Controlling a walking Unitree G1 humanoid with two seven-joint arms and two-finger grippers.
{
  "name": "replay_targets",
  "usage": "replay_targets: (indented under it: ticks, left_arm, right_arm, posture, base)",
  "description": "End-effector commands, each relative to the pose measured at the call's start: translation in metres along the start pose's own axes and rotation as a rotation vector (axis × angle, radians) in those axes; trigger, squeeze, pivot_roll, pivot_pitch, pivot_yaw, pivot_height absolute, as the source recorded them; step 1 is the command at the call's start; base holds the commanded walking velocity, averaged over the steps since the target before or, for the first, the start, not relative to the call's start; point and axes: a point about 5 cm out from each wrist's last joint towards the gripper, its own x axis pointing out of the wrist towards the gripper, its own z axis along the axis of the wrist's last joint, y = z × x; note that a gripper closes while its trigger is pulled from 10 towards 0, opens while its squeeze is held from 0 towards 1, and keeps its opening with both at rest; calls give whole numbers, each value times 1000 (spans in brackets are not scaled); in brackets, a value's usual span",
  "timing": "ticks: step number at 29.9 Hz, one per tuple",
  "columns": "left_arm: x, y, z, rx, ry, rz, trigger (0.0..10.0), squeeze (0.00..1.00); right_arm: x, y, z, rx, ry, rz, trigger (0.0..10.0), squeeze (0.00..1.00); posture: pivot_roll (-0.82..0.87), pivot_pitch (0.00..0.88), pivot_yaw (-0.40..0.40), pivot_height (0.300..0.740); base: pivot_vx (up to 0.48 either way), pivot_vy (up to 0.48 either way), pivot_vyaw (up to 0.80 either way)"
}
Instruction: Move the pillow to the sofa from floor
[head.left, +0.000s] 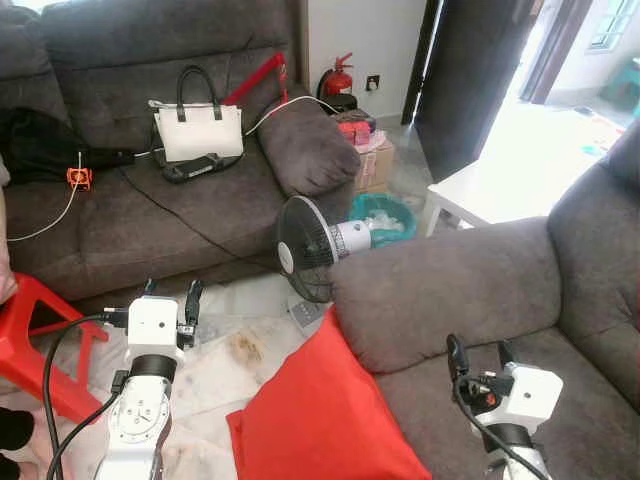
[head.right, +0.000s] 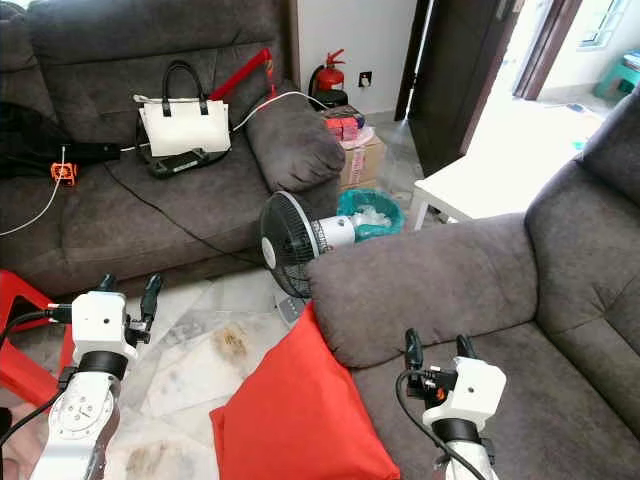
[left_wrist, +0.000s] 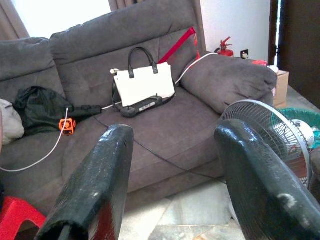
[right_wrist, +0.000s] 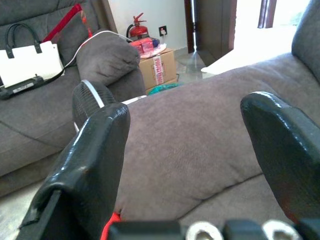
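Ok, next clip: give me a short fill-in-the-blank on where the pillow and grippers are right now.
1. The red pillow leans against the armrest of the near grey sofa, its lower end on the ____.
2. Both the left gripper and the right gripper have their fingers ____ and hold nothing.
3. The right gripper hovers over the near sofa's ____.
4. A white handbag stands on the far ____.

Missing words: floor; open; seat; sofa
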Motion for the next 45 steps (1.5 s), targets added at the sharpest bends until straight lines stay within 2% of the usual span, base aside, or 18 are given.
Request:
replay_targets:
  ticks: [1,10,16,32,38,39,40,41,45]
  left_arm:
    - [1,-4,9,24,-6,-31,10000,0]
    - [4,-21,8,20,-5,-73,10000,0]
    - [7,-17,7,27,15,-54,10000,0]
    - [13,-15,8,39,23,-61,10000,0]
    - [11,-19,5,43,39,-85,10000,0]
    - [10,-19,5,44,44,-87,10000,0]
    - [9,-19,4,43,46,-88,10000,0]
    - [9,-19,4,44,47,-90,10000,0]
    - [8,-20,2,49,58,-103,10000,0]
  right_arm:
    - [4,0,7,0,-26,-7,10000,0]
    - [9,-6,14,4,-53,-45,10000,0]
    - [17,-4,20,-6,-57,-31,10000,0]
    - [31,7,22,-4,-64,0,10000,0]
    - [28,7,19,-8,-52,0,10000,0]
    - [25,6,18,-6,-50,-1,10000,953]
    - [24,6,18,-3,-50,-1,10000,953]
    - [22,6,17,-1,-51,0,10000,1000]
    - [18,6,15,2,-44,-4,10000,1000]
  posture:
    - [95,0,21,740]
    - [64,0,22,740]
    - [68,0,0,740]
    - [99,0,11,740]
    - [90,0,19,740]
    - [83,0,26,740]
    - [83,0,26,740]
    - [77,0,30,740]
    - [68,0,33,740]
  base:
    - [0,0,0]
    - [0,0,0]
    - [0,0,0]
    - [0,0,0]
    - [0,0,0]
    - [0,0,0]
    - [0,0,0]
    - [0,0,0]
    - [0,0,0]
